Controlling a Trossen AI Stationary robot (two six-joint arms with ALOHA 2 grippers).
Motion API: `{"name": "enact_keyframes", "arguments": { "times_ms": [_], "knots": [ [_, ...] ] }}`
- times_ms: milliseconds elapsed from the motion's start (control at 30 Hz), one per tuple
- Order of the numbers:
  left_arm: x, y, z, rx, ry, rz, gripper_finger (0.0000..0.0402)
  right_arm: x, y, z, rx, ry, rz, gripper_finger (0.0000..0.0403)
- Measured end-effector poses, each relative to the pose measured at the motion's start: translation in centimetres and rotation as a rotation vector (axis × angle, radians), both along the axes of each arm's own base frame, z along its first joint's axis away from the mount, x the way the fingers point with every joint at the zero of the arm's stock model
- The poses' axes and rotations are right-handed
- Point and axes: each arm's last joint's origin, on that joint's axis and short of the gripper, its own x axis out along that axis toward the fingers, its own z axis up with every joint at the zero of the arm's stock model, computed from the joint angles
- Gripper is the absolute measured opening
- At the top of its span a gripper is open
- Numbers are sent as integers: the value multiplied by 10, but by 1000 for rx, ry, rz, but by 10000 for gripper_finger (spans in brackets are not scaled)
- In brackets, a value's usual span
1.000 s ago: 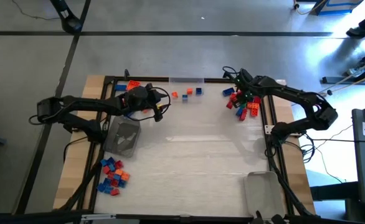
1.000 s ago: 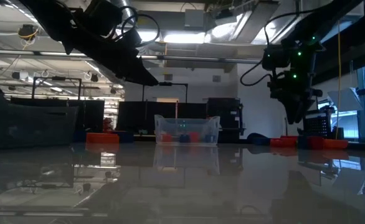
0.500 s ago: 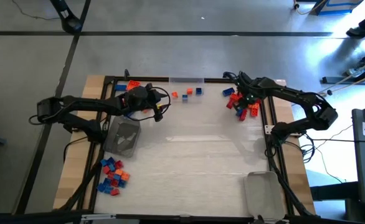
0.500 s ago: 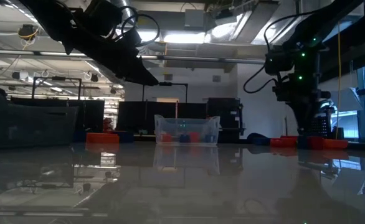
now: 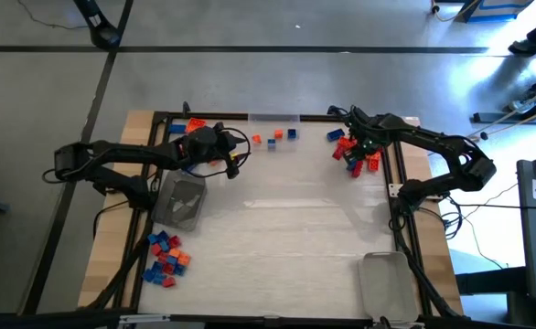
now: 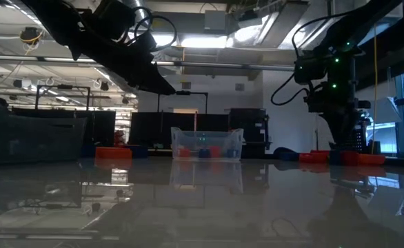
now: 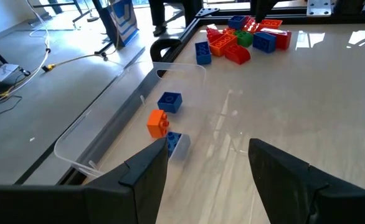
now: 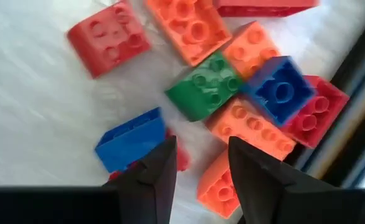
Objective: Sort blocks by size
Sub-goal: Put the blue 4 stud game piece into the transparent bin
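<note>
Blocks [image 5: 355, 153]: mixed red/orange/blue/green pile sits right under my right gripper [image 5: 358, 155], by the far right edge of the table [image 5: 277, 247]. Over the last second I've shifted a little sideways just above the pile. Fingers part open, nothing held; in my wrist view the gap sits over a spot between a blue block [image 8: 131, 144] and an orange one [image 8: 217, 180], green block [image 8: 204, 92] just ahead. Reads as lining up a pick, not yet gripped.

My left gripper [image 5: 232, 163] hasn't moved; it hangs half open and empty near a few loose blocks [image 5: 273, 138] by the clear tray [image 5: 273, 118].

Table is pale and glossy, with reflections. Beyond it: dim lab, ceiling lights, dark racks.
</note>
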Motion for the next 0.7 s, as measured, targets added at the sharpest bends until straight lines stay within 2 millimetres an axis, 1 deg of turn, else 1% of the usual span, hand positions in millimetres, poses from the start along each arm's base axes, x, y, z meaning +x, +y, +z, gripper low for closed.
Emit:
{"name": "enact_keyframes", "arguments": {
  "times_ms": [133, 300, 433, 567, 700],
  "knots": [
    [0, 0, 0, 0, 0, 0, 210, -1, -4, 1, -92, 55, -46, 143],
    [0, 0, 0, 0, 0, 0, 210, 2, -7, 2, -130, 32, -50, 143],
    [0, 0, 0, -2, -1, 1, 210, 0, -8, 2, -176, 89, -37, 149],
    [0, 0, 0, -1, 0, 0, 210, -2, -9, 3, -194, 114, -36, 180],
    [0, 0, 0, 0, 0, 0, 210, -8, -17, 1, -163, 95, -74, 230]
  ]
}}
